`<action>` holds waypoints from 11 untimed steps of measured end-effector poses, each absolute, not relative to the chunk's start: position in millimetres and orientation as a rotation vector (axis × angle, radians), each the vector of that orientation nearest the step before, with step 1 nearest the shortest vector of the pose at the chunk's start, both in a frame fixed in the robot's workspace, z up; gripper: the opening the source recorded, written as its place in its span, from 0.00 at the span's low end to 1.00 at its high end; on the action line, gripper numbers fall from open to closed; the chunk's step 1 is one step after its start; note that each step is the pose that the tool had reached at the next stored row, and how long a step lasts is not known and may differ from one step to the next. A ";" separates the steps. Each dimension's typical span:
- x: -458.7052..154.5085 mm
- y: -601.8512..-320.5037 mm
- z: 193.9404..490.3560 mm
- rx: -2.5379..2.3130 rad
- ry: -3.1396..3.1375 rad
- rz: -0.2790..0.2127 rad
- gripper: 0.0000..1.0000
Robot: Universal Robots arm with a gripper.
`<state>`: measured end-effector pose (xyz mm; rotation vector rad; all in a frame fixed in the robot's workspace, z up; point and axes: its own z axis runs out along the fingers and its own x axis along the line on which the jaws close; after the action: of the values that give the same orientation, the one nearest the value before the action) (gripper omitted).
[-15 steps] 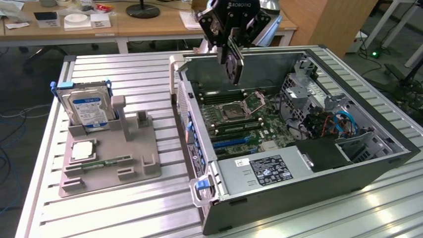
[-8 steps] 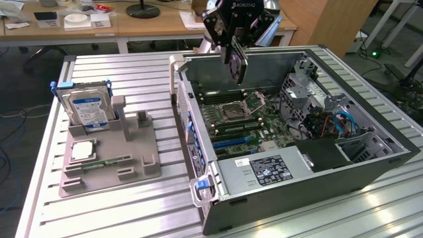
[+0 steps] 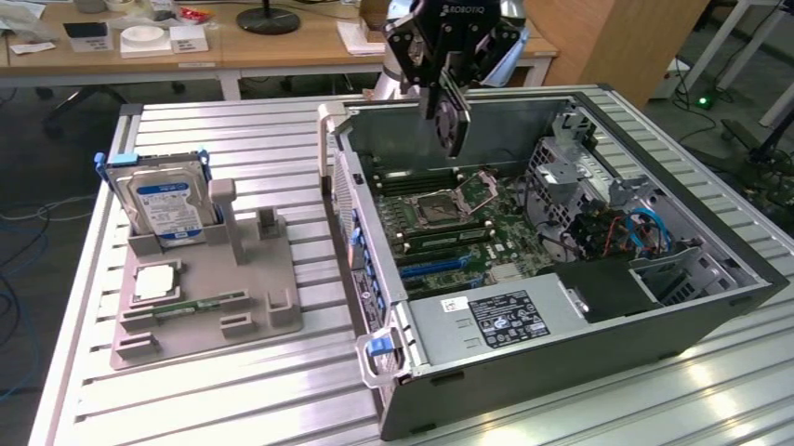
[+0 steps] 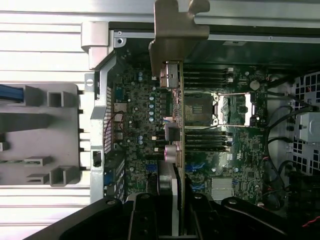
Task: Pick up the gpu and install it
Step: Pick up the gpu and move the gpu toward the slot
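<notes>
Exterior view:
- Gripper (image 3: 449, 88) hangs over the back half of the open computer case (image 3: 596, 372), jaws clamped on the gpu (image 3: 456, 125).
- Card is pinched by its top edge and hangs on edge below the fingertips. It is clear of the motherboard (image 3: 447, 214), with its lower end above the board near the CPU socket (image 3: 453, 197).
- At the exterior view's left, well apart from the case, a grey holder (image 3: 236, 279) carries the hard drive (image 3: 167, 204) upright and a memory stick (image 3: 186, 307) standing on its long edge.

Wrist view:
- Gpu (image 4: 172, 135) is seen edge-on, a thin line running out from between the two dark fingers (image 4: 145, 220).
- Its beige bracket (image 4: 176, 30) is at the far end, over the case's far wall.
- Gripper (image 4: 175, 222) grips both faces of the card, with the motherboard (image 4: 135, 115) beneath it.
</notes>
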<state>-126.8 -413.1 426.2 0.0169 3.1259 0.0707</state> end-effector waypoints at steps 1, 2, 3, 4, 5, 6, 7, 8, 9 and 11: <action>-126.2 -413.0 426.2 0.017 3.126 0.071 0.28; -124.0 -413.0 426.2 0.017 3.126 0.071 0.28; -122.7 -413.0 426.2 0.017 3.126 0.071 0.28; -121.8 -413.1 426.2 0.017 3.126 0.071 0.28; -121.0 -413.1 426.1 0.017 3.126 0.071 0.28; -120.2 -413.1 426.1 0.017 3.126 0.071 0.28; -119.5 -413.1 426.0 0.017 3.126 0.071 0.28; -118.6 -413.0 426.0 0.017 3.126 0.071 0.28; -117.5 -413.0 425.9 0.017 3.126 0.071 0.28; -115.2 -413.1 425.9 0.017 3.126 0.071 0.28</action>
<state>-115.2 -413.1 425.9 0.0167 3.1259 0.0707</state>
